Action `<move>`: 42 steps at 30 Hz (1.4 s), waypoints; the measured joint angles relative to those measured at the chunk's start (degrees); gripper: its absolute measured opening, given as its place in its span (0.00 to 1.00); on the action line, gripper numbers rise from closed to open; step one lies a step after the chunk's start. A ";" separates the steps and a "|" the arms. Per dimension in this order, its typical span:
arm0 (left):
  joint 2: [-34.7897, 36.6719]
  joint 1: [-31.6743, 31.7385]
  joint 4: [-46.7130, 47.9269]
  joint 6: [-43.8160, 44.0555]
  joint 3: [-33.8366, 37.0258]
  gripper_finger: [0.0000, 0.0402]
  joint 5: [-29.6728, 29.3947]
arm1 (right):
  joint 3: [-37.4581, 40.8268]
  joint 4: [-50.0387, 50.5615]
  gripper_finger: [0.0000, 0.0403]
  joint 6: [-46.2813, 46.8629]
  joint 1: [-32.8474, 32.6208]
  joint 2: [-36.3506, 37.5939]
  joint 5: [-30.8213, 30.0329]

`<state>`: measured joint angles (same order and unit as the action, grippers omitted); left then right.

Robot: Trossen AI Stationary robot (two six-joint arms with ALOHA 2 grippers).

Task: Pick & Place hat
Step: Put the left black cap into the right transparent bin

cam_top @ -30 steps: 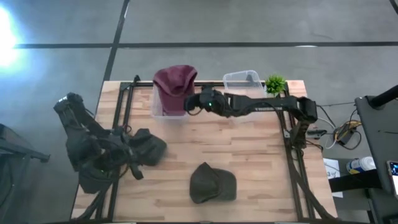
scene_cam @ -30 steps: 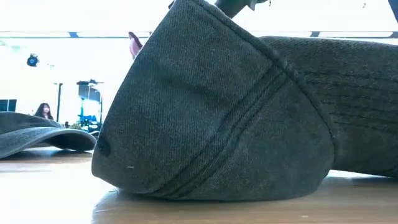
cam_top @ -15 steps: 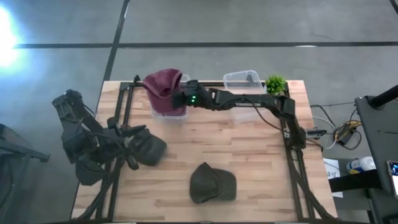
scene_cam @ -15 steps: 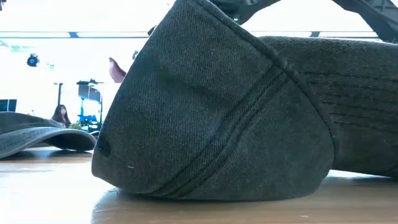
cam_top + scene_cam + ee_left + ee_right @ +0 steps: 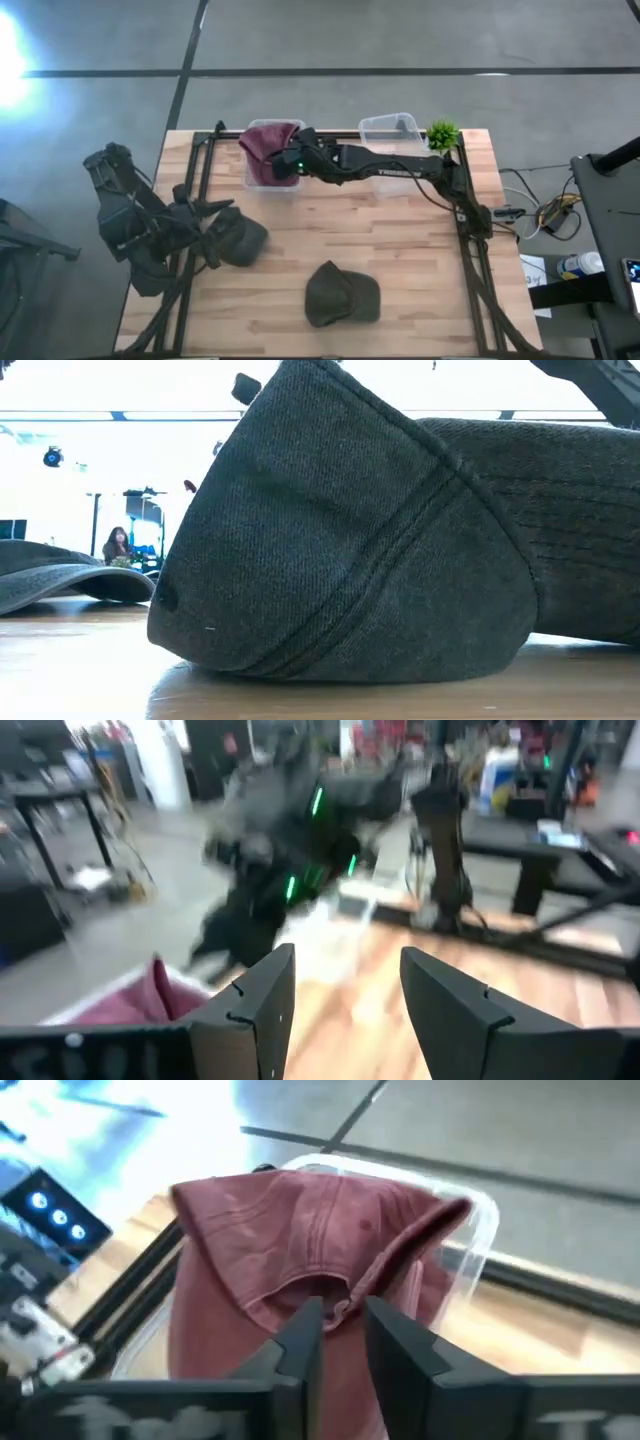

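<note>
High view shows us the right tool (image 5: 290, 165) releasing the maroon hat (image 5: 268, 150) into the clear bin (image 5: 258, 182) at the desk's far edge, while our left tool (image 5: 340, 1010) waits open.

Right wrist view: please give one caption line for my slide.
Right pincer releasing the maroon hat into the clear bin.

- A robotics lab or workshop is suggested.
- A wooden table (image 5: 400, 250) is set on a grey concrete floor (image 5: 400, 40).
- Equipment stands (image 5: 140, 520) and a person (image 5: 116, 546) are seen beyond.
</note>
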<state>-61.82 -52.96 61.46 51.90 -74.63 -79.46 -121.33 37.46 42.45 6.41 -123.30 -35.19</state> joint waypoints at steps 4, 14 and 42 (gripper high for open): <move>-0.24 0.98 13.41 15.00 0.03 0.44 12.03 | -1.22 7.67 0.32 -2.41 -3.27 2.66 -0.63; -3.55 2.74 25.66 37.29 15.35 0.44 46.49 | 6.43 18.03 0.49 18.27 -15.85 8.69 7.84; -8.32 10.43 -48.46 45.18 49.80 0.44 40.16 | 32.72 -14.34 0.49 41.44 -20.40 2.46 17.06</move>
<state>-70.14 -42.53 13.00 97.08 -24.83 -39.30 -88.61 23.12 83.89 -13.98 -120.84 -18.13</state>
